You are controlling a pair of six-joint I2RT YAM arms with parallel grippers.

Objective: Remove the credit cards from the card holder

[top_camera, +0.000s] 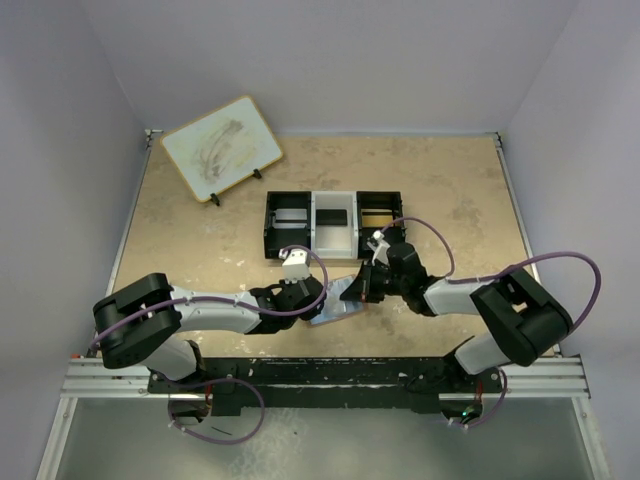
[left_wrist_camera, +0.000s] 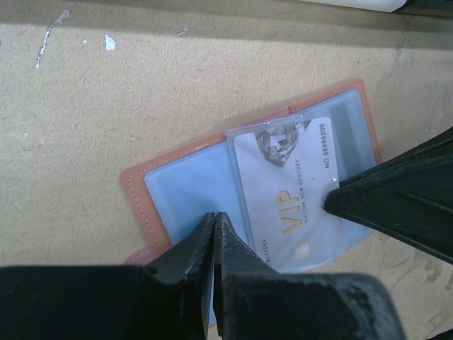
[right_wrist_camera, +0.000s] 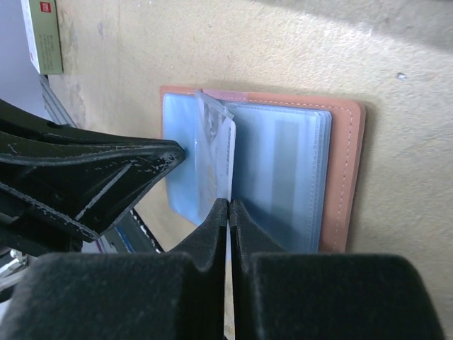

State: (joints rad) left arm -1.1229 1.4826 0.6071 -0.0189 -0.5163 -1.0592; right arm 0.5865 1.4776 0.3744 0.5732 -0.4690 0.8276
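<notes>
The reddish-brown card holder (top_camera: 338, 303) lies open on the table between the two arms, with its blue clear sleeves facing up (left_wrist_camera: 134, 190) (right_wrist_camera: 347, 163). A pale grey credit card (left_wrist_camera: 297, 205) printed "VIP" sits at a raised sleeve; it shows edge-on in the right wrist view (right_wrist_camera: 225, 152). My right gripper (top_camera: 362, 285) (right_wrist_camera: 230, 203) is shut on this card's edge, and its fingers (left_wrist_camera: 396, 205) show in the left wrist view. My left gripper (top_camera: 318, 296) (left_wrist_camera: 214, 217) is shut, with its tips on the holder's left sleeve page. Its fingers (right_wrist_camera: 106, 170) show in the right wrist view.
A black-white-black three-compartment tray (top_camera: 270, 228) stands just behind the grippers, with small items in it. A white-and-tan board (top_camera: 222, 147) leans on a stand at the back left. The table edge and rail run just below the arms.
</notes>
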